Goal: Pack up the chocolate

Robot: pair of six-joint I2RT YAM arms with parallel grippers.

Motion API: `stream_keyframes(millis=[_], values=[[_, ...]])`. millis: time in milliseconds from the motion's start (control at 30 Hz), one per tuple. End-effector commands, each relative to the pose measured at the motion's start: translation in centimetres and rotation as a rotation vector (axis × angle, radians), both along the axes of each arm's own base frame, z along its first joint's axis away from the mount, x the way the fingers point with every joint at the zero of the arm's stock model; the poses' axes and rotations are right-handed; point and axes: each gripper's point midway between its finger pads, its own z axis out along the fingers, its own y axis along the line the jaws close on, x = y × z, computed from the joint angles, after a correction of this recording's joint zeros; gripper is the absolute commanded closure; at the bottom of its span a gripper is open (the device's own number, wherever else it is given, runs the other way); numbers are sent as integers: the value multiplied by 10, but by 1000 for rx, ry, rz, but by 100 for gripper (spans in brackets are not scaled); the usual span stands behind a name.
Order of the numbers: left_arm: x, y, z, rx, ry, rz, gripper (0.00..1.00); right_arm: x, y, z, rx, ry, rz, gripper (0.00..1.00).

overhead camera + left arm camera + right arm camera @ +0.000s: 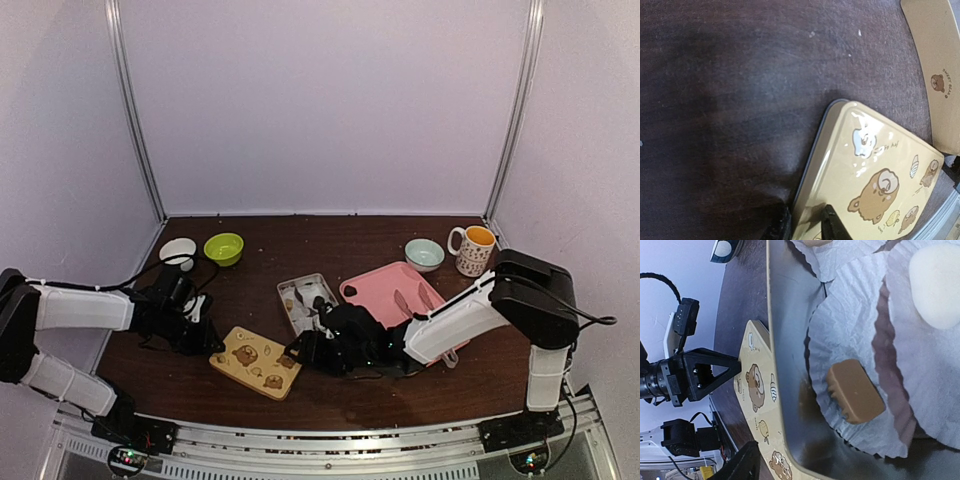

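Now, over the dark brown wooden table, the right gripper is hovering at the open silver metal tin, grip unclear. The left gripper is straddling the tan bear-printed lid's rim; whether clamped, I cannot tell. A light brown chocolate block is lying in the tin's white paper cup.

Dark table: white bowl, green bowl, tin, bear-print lid (front), pink tray, teal bowl, mug.

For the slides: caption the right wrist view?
Light-brown rectangular chocolate piece resting in a white pleated paper cup inside the metal tin, tan bear-printed lid alongside.
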Motion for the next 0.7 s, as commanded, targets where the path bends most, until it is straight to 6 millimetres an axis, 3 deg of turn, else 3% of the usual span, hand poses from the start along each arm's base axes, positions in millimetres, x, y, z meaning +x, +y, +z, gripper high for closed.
stream_keyframes(millis=[0, 200, 667], values=[[-24, -9, -20, -72, 77, -19, 81, -14, 16, 23, 206, 41, 71, 40], [-21, -12, -16, -101, 58, -13, 81, -24, 24, 50, 321, 23, 136, 47], [-20, -17, -1, -147, 27, -19, 80, -37, 20, 81, 346, -53, 189, 57]])
